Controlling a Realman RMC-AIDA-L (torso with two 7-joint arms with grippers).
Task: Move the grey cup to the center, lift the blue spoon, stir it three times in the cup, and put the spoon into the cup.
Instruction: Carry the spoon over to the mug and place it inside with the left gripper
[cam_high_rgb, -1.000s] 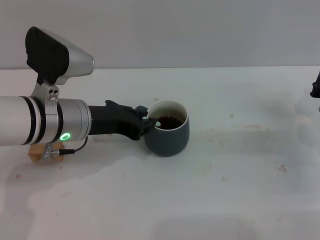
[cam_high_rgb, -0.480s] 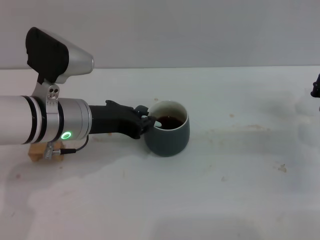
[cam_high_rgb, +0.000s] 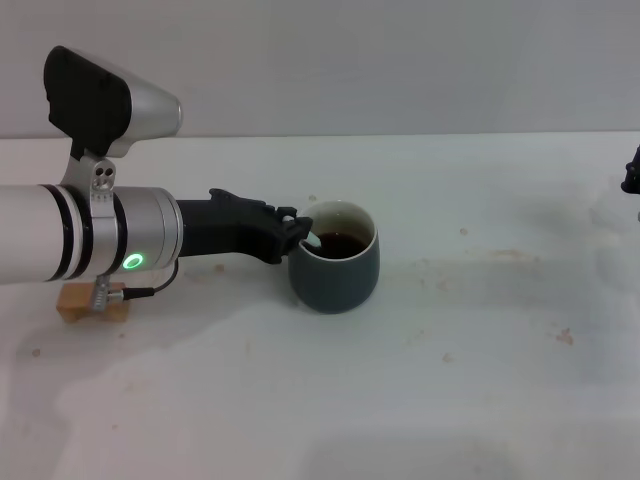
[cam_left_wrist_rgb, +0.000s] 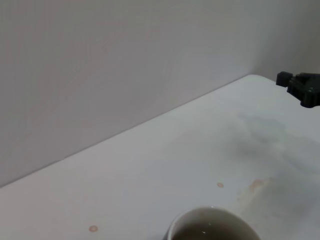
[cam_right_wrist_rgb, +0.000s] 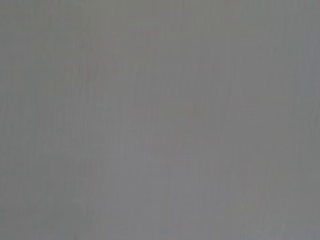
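Note:
The grey cup (cam_high_rgb: 336, 272) stands near the middle of the white table, with dark liquid inside. Its cream rim (cam_left_wrist_rgb: 212, 216) shows at the edge of the left wrist view. My left gripper (cam_high_rgb: 297, 232) reaches in from the left and hovers at the cup's left rim. It is shut on the blue spoon (cam_high_rgb: 312, 240), whose pale handle slants down into the cup. The spoon's bowl is hidden in the liquid. My right gripper (cam_high_rgb: 632, 172) is parked at the table's far right edge and also shows in the left wrist view (cam_left_wrist_rgb: 302, 87).
A tan wooden block (cam_high_rgb: 84, 304) lies on the table under my left forearm. Faint stains mark the table (cam_high_rgb: 480, 330) to the right of the cup. A plain wall rises behind the table.
My left arm has risen slightly and the gripper has shifted a little toward the cup. The spoon's pale handle now shows at the rim. The cup has stayed put.

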